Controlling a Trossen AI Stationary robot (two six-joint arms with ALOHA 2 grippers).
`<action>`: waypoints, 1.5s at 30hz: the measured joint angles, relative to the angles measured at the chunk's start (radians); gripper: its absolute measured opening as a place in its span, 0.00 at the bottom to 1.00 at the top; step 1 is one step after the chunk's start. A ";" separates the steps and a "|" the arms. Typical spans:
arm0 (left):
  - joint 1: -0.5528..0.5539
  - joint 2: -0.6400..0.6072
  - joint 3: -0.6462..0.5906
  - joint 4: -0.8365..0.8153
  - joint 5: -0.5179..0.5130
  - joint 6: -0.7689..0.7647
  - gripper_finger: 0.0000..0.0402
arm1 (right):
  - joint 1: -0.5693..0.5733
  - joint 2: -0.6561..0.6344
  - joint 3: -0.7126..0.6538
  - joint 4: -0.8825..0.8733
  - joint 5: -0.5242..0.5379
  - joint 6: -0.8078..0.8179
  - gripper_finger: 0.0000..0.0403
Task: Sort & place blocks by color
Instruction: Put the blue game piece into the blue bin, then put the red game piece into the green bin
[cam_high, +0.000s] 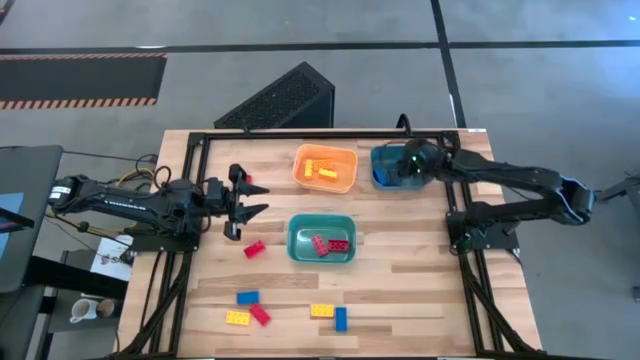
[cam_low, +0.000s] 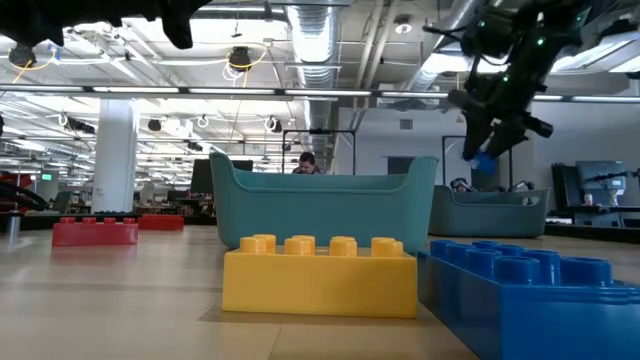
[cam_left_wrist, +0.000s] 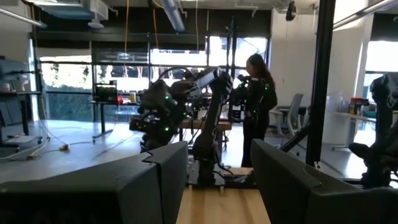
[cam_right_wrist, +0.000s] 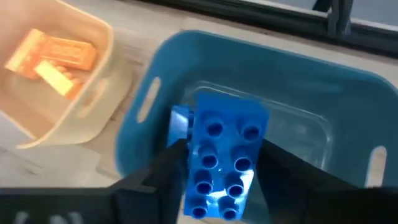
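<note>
My right gripper (cam_right_wrist: 219, 171) is letting go of a blue block (cam_right_wrist: 222, 155) and hangs over the blue bin (cam_right_wrist: 273, 59) at the table's far right (cam_high: 383, 178). In the low view this block (cam_low: 484, 166) shows under the gripper, above the bin. My left gripper (cam_high: 248, 201) is closed on a red block at the table's left, lifted. The orange bin (cam_high: 325, 168) holds yellow blocks, the teal bin (cam_high: 322, 238) red ones. Loose blocks lie flat on the near table: red (cam_high: 254, 249), blue (cam_high: 247, 297), yellow (cam_high: 238, 317), red (cam_high: 261, 314), yellow (cam_high: 322, 310), blue (cam_high: 341, 319). My right gripper still has the blue block between its two fingers (cam_right_wrist: 155, 177), one on each long side (cam_right_wrist: 190, 155). The fingers come from above, pointing down into the blue bin. The block is lifted clear, above the bin's floor, with its studded face toward the wrist camera.
The three bins stand in the table's far middle and right. A black frame (cam_high: 300, 133) runs round the table's edges. In the low view a yellow block (cam_low: 320, 272) and a blue block (cam_low: 530, 290) lie close to the camera. A person (cam_left_wrist: 255, 106) stands beyond the table.
</note>
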 joint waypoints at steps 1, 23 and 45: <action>0.000 -0.003 0.000 0.000 0.000 0.000 0.40 | -0.018 0.005 0.000 0.000 -0.012 -0.008 0.53; 0.000 -0.002 0.000 -0.036 0.054 -0.072 0.40 | 0.479 -0.058 0.000 0.142 0.232 0.137 0.82; -0.006 0.116 0.278 -1.136 -0.002 -0.329 0.41 | 0.969 0.196 -0.001 0.929 0.594 -0.323 0.81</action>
